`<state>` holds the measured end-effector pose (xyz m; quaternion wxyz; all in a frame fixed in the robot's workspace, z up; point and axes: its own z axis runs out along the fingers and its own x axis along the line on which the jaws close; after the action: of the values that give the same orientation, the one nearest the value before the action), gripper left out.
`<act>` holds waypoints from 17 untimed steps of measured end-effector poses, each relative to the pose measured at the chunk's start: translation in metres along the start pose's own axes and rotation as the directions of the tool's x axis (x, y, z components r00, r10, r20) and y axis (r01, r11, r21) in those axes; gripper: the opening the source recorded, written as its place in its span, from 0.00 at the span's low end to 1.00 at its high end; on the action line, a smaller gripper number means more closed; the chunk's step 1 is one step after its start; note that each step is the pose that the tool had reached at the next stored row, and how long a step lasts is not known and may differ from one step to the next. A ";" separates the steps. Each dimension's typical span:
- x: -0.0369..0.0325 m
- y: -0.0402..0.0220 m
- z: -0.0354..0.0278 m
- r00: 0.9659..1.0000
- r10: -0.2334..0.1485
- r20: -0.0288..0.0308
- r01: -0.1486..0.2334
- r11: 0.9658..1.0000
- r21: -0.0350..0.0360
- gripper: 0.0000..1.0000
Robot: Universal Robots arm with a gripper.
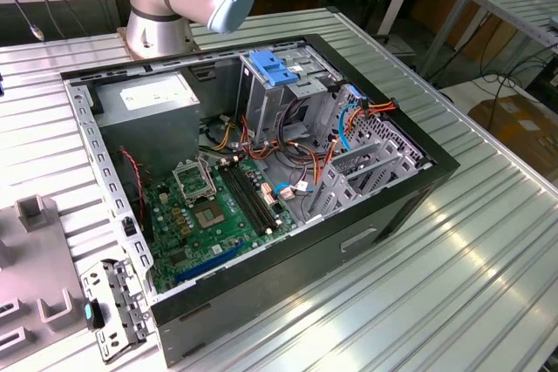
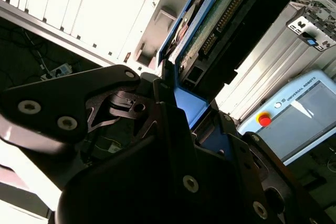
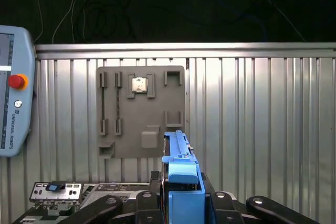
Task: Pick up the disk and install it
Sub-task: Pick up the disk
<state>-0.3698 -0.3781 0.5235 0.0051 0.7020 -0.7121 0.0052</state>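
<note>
one disk (image 2: pixel 215 17) is in hand: it stands edge-on in the gripper (image 3: pixel 181 195), whose fingers look clenched on its blue side rail (image 3: pixel 178 156). in the second wrist view its green circuit-board face is turned to the camera. it points toward the grey fixture plate (image 3: pixel 123 129) on the ribbed metal table (image 3: pixel 262 119) and is not yet in the open computer case (image 1: pixel 349 241).

the hold seems narrow and on plastic at one end, so i judge the drive could tilt or slip if it is swung fast. a skewed drive could jam against the drive cage (image 1: pixel 261 102) or snag the orange and blue cables (image 1: pixel 349 124) crowded beside it. the light-blue bracket (image 1: pixel 275 67) on top of the cage may also stand in the way.

the gripper's black body covers the contact, so how much rail is caught cannot be told. nor can i tell whether the disk's far end is clear of the plate. its label side is turned away.
</note>
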 end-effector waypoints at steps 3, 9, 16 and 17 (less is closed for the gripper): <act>0.0000 -0.0036 0.0000 1.000 0.000 0.000 0.000 1.000 0.000 0.37; -0.0002 -0.0115 0.0000 1.000 0.000 0.000 0.000 1.000 0.000 0.37; -0.0003 -0.0229 -0.0001 1.000 0.000 0.000 0.000 1.000 0.000 0.37; -0.0004 -0.0248 0.0000 1.000 0.000 0.000 0.000 1.000 0.000 0.37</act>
<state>-0.3449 -0.3781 0.5235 0.0051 0.7020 -0.7121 0.0052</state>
